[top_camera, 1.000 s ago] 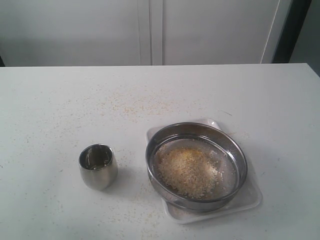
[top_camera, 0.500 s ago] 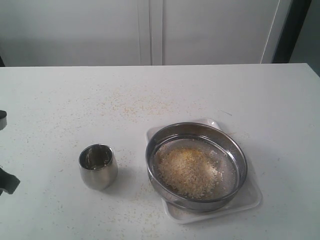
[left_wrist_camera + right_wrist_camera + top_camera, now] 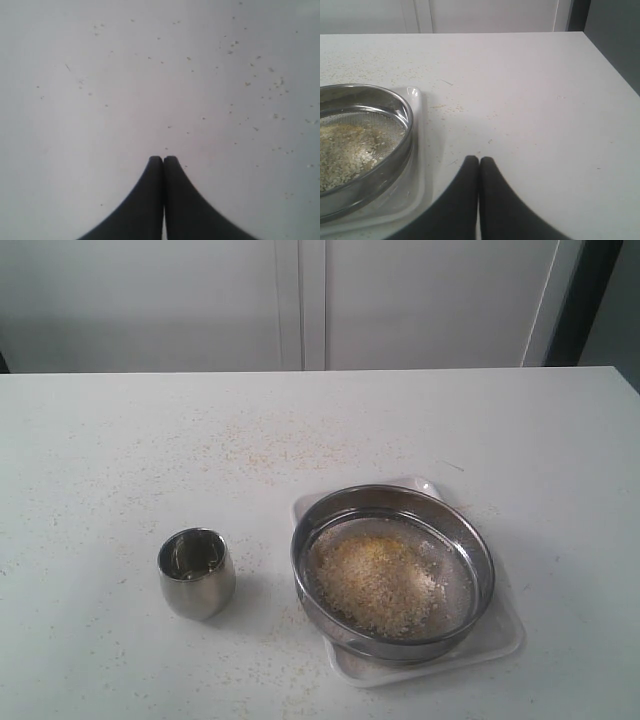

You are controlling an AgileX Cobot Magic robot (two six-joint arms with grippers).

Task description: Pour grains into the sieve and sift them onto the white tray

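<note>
We see a white tabletop [image 3: 110,430] with a round steel sieve [image 3: 395,496] right of centre, near the front edge. The sieve sits on a white tray [image 3: 503,633]; the tray's rounded corners and low rim stick out behind it and at the front right. A heap of pale grains [image 3: 375,582] with some yellow meal lies on the mesh, more to the sieve's left side, with bare mesh to the right. A small rounded steel cup [image 3: 196,580] stands upright to the left of the sieve, apart from it, and we cannot tell what is inside. Sparse crumbs [image 3: 270,455] are scattered over the tabletop, mostly behind the sieve and along the front. Pale panels [image 3: 420,300] run behind.
</note>
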